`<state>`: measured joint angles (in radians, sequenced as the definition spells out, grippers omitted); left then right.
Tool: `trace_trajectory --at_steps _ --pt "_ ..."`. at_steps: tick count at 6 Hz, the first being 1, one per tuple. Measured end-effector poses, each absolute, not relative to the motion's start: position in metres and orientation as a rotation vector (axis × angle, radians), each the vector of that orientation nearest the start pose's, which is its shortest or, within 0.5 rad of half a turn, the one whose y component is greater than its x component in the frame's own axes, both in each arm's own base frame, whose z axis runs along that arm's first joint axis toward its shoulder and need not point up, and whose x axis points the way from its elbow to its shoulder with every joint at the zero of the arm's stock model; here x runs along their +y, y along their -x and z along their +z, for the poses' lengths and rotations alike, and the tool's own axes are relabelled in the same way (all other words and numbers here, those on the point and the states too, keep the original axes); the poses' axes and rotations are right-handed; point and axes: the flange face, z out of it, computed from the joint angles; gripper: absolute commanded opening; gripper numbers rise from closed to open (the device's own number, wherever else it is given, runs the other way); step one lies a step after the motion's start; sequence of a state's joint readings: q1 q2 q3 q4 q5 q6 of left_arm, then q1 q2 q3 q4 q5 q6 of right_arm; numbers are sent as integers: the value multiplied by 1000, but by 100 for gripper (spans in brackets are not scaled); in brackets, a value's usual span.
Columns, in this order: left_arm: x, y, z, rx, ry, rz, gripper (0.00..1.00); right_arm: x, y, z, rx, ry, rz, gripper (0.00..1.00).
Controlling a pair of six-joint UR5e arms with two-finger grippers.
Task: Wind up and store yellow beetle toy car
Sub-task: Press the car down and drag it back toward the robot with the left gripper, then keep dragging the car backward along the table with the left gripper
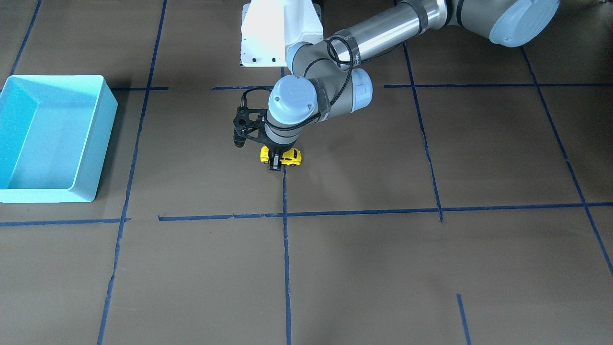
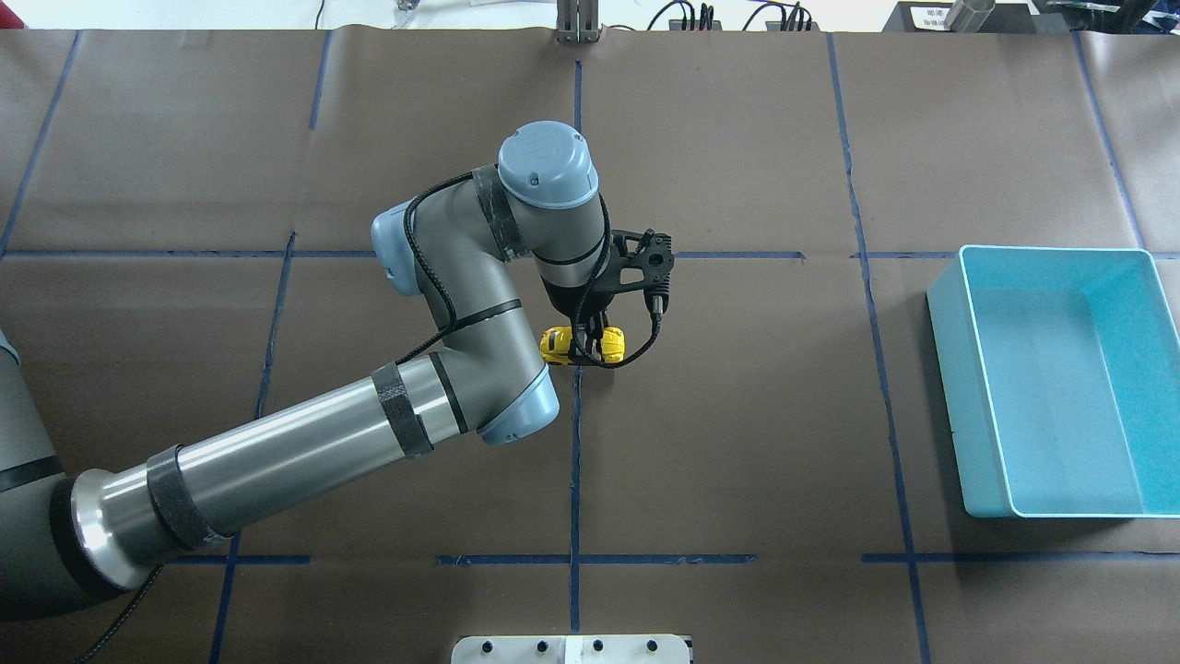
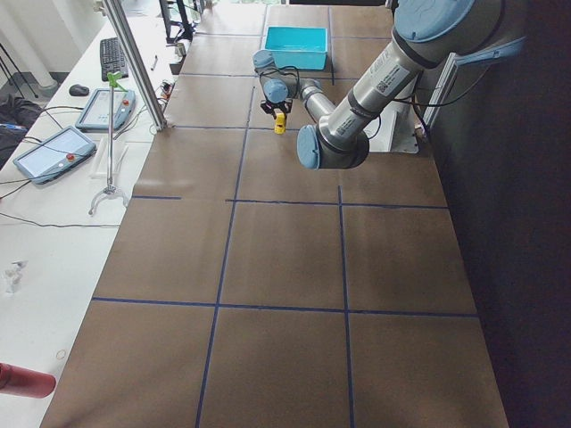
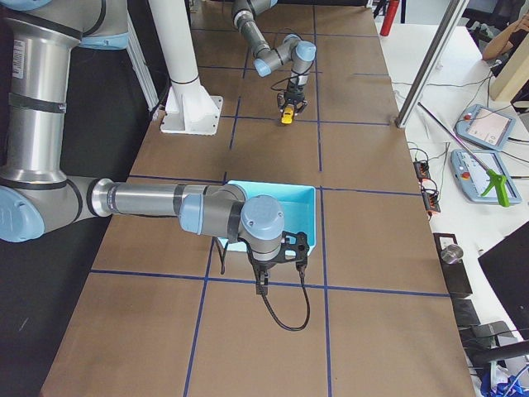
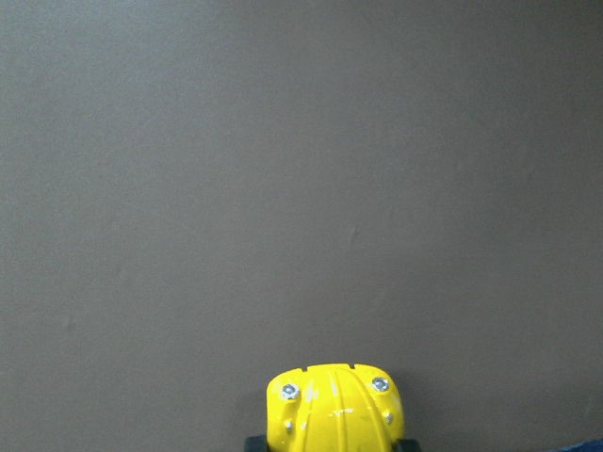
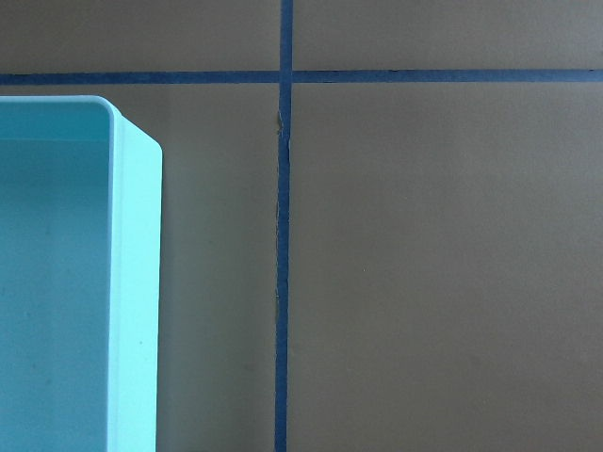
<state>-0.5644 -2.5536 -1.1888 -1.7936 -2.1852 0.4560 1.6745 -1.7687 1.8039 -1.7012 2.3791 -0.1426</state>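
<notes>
The yellow beetle toy car (image 2: 553, 343) sits low at the middle of the tabletop (image 1: 383, 268), just beside a blue tape line (image 2: 575, 443) that runs across the brown paper. It seems to rest on the surface, though no view shows its wheels clearly enough to be sure.

The left gripper (image 2: 586, 355) comes down on the car from above. In the overhead view its dark fingers (image 1: 274, 164) cross the car's middle, and yellow shows on both sides of them. The front-facing view adds that one finger stands against the car's side which faces that camera. So the fingers are closed narrowly, with the car held between them. The left wrist view shows just the dark fingertips on both sides of one rounded yellow end of the car at the bottom edge and bare tabletop beyond it.

The turquoise bin (image 2: 949, 369) stands well apart from the car, toward the robot's right end of the tabletop.

The right gripper (image 4: 262, 289) appears only in the exterior right view, where it hangs just beside the bin's wall; from there I cannot tell how far its fingers are open. The right wrist view shows one corner of the bin and a crossing of tape lines.
</notes>
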Motion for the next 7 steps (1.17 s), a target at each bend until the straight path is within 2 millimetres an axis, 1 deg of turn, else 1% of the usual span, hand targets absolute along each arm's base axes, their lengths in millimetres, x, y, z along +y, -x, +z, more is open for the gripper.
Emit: trace_trajectory --at_steps 2,7 --pt "-494 -640 164 888 -682 1587 0 -393 -102 643 -814 -10 2 100" --pt "-495 -639 184 898 -737 1589 0 -393 -102 644 -815 -9 3 100"
